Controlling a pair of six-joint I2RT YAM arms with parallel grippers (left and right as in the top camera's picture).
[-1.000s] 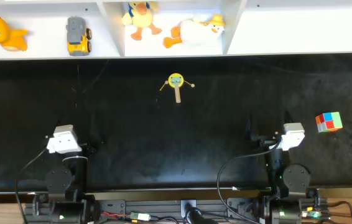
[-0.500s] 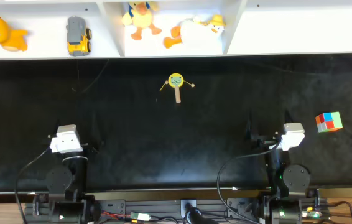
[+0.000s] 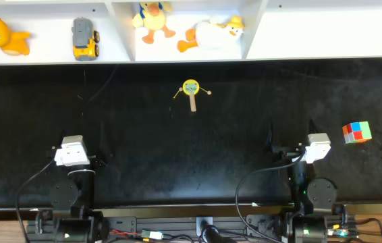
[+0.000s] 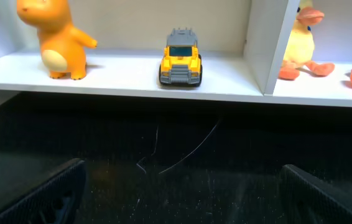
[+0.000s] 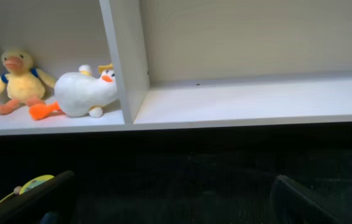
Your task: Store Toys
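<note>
Four toys sit stored in the white shelf in the top view: a smooth orange figure, a hard-bodied yellow truck, a fuzzy yellow duck and a plump white duck. Two look left to store, both on the black table: a stick-handled rattle drum at mid-table and a blocky multicoloured cube at the right.

Left wrist view: the left gripper is spread wide and empty, facing the truck.

Right wrist view: the right gripper is likewise released, facing a bare compartment.

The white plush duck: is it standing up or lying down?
Lying down. The white plush duck sprawls lengthwise on the white shelf.
</note>
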